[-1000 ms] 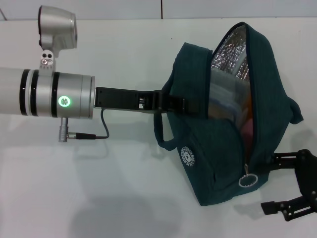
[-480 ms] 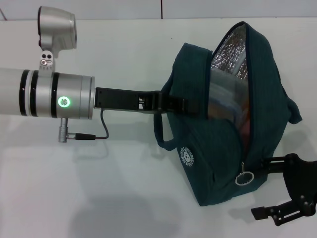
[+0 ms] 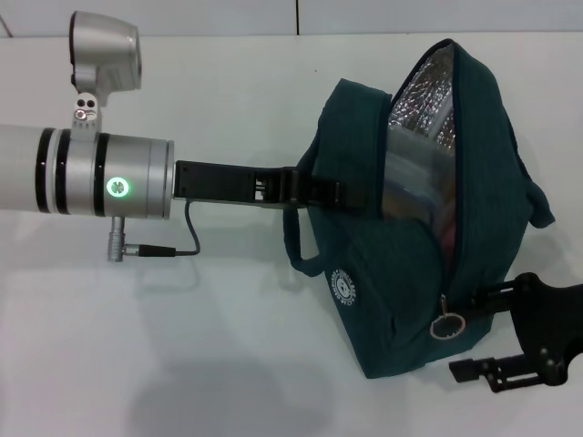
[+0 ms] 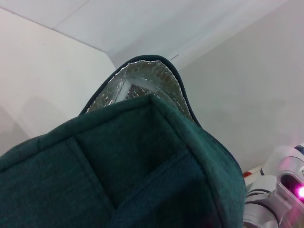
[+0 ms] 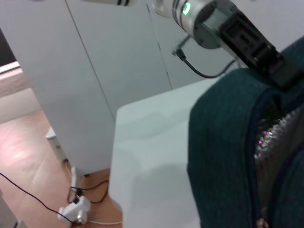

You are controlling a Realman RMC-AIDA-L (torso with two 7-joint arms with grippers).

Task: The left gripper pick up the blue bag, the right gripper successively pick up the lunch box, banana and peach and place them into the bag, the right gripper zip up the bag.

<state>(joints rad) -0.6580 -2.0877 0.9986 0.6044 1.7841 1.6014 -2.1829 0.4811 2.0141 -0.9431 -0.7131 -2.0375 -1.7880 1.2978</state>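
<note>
The blue bag (image 3: 410, 228) hangs over the white table with its top zipper open and its silver lining (image 3: 424, 100) showing. My left gripper (image 3: 314, 191) comes in from the left and is shut on the bag's side edge by a loop handle. In the left wrist view the bag (image 4: 142, 166) fills most of the lower half of the picture. My right gripper (image 3: 463, 333) is open at the bag's lower right corner. One finger lies above and one below the level of the metal ring pull (image 3: 446, 326). Inside the bag only dim pale and orange shapes show. The lunch box, banana and peach cannot be told apart.
The white table (image 3: 182, 364) stretches under and to the left of the bag. In the right wrist view the table edge (image 5: 116, 156) drops to a brown floor with a cable and power strip (image 5: 76, 209). White cabinet panels (image 5: 95, 71) stand behind.
My right gripper has moved left, toward the bag's zipper end, and now nears the ring pull. The bag and the left arm have stayed still.
</note>
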